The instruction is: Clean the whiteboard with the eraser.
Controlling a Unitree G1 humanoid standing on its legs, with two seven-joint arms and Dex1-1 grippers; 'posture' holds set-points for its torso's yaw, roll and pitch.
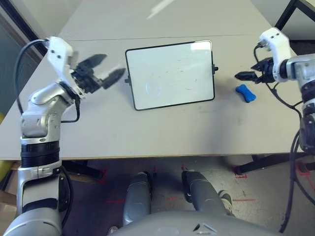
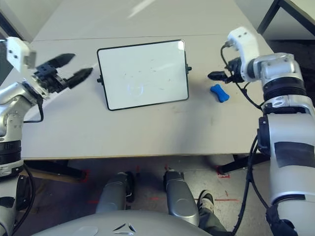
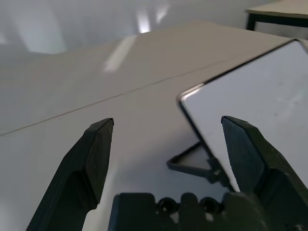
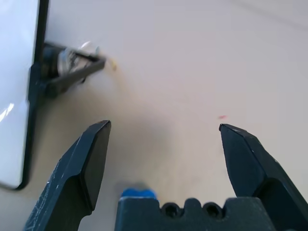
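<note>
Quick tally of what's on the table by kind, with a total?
Whiteboard: 1
Eraser, blue: 1
Total: 2

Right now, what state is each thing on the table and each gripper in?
whiteboard: propped on its stand, mostly wiped, faint marks left.
eraser: lying loose on the table, right of the board, not held.
left gripper: open, empty, raised left of the board.
right gripper: open, empty, just above the eraser.
table: bare around the board.
</note>
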